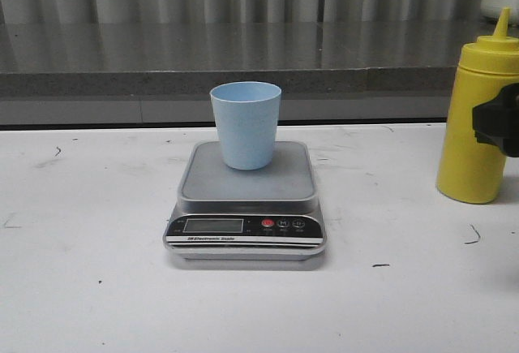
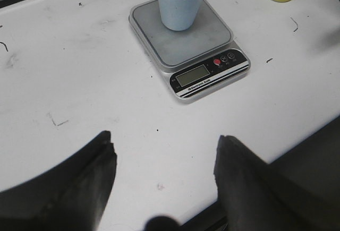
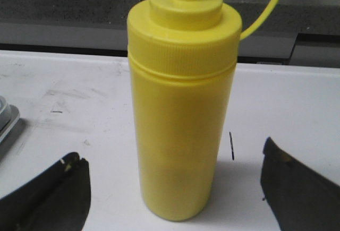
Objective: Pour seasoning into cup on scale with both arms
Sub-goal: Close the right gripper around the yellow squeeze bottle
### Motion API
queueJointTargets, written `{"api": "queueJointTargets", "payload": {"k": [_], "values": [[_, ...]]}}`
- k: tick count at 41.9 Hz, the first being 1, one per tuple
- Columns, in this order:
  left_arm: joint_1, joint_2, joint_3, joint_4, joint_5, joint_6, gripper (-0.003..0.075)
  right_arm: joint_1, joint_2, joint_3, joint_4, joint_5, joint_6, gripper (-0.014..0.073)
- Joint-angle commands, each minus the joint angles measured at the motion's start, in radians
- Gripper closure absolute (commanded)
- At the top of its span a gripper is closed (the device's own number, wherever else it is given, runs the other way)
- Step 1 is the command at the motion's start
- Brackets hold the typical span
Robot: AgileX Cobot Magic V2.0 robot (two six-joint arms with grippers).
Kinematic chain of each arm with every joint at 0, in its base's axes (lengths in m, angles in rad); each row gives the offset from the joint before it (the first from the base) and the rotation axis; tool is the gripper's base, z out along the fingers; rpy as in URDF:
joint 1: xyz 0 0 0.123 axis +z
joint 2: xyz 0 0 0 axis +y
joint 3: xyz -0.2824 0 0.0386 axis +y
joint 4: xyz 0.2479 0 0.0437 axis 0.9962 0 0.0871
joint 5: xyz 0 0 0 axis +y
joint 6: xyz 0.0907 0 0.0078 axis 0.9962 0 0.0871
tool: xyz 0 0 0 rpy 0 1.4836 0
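While the seasoning [image 3: 180, 119] stands upright — nozzle up — both arms' jaws gape, grasping nothing.

Scuffed white table [image 1: 97, 288], grey stone ledge [image 1: 162, 57]

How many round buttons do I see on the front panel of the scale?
3, in a row right of the display on the scale: the red button, then two dark buttons.
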Motion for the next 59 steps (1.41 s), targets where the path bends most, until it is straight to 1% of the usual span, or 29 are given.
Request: {"api": "queueJointTargets", "payload": {"k": [1, 8, 17, 23, 31, 40, 45, 55, 57, 59], "values": [[-0.008, 0.001, -0.027, -0.008, -0.069, -0.003, 0.0311, 0.002, 0.046, -0.022, -0.001, -0.199, 0.022, -0.0071], [-0.008, 0.001, -0.027, -0.008, -0.069, -0.003, 0.0311, 0.001, 0.132, -0.032, -0.001, -0.284, 0.038, -0.0071], [-0.008, 0.001, -0.027, -0.008, -0.069, -0.003, 0.0311, 0.001, 0.221, -0.117, 0.005, -0.277, 0.038, -0.0071], [-0.008, 0.001, -0.027, -0.008, -0.069, -0.003, 0.0311, 0.001, 0.28, -0.179, 0.055, -0.275, 0.038, -0.0071], [-0.008, 0.001, -0.027, -0.008, -0.069, -0.003, 0.0311, 0.001, 0.361, -0.28, 0.056, -0.267, 0.038, -0.0071], [-0.008, 0.001, -0.027, -0.008, -0.069, -0.003, 0.0311, 0.001, 0.423, -0.334, 0.067, -0.267, 0.038, -0.0063], [-0.008, 0.001, -0.027, -0.008, -0.069, -0.003, 0.0311, -0.004, 0.435, -0.343, 0.077, -0.268, 0.038, 0.0015], [-0.008, 0.001, -0.027, -0.008, -0.069, -0.003, 0.0311, -0.013, 0.434, -0.347, 0.071, -0.277, 0.038, 0.0259], [-0.008, 0.001, -0.027, -0.008, -0.069, -0.003, 0.0311, -0.013, 0.43, -0.347, 0.064, -0.285, 0.035, 0.0287], [-0.008, 0.001, -0.027, -0.008, -0.069, -0.003, 0.0311, -0.013, 0.419, -0.344, 0.055, -0.283, 0.022, 0.0296]]}}
